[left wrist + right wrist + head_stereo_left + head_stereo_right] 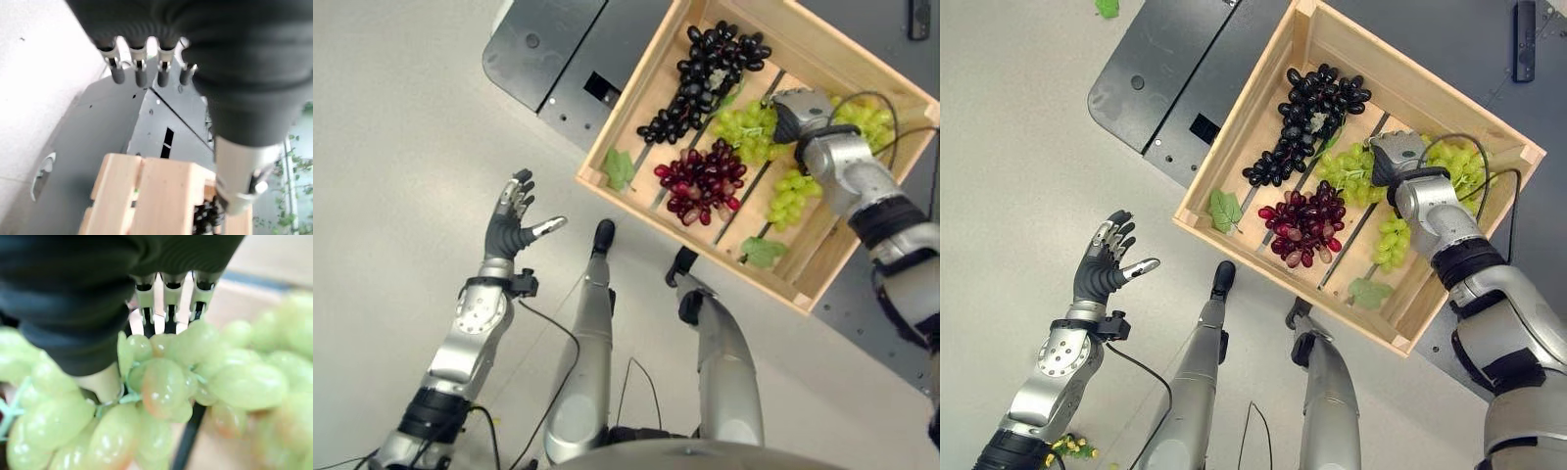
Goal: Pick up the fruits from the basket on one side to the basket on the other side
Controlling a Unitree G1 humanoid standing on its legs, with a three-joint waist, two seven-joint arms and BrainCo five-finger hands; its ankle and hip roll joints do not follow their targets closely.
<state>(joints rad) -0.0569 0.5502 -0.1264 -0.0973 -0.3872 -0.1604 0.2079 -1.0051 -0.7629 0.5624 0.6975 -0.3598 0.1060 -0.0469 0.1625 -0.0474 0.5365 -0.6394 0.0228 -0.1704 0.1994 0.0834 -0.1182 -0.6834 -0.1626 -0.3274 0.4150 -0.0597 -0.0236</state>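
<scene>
Both head eyes look down on the crate [822,59]; wrist views sit close.

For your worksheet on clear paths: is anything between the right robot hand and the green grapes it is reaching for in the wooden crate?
Nothing visible does. The right robot hand is already down among the green grapes inside the wooden crate, with grapes pressed against its fingers.

Bright, even light with soft shadows; green grapes [166,382] blur close up, and the pale floor [34,73] glares.

silver-grey arms, dark ribbed wrist covers, left robot hand [512,223] silver-fingered with seemingly dark tips
</scene>
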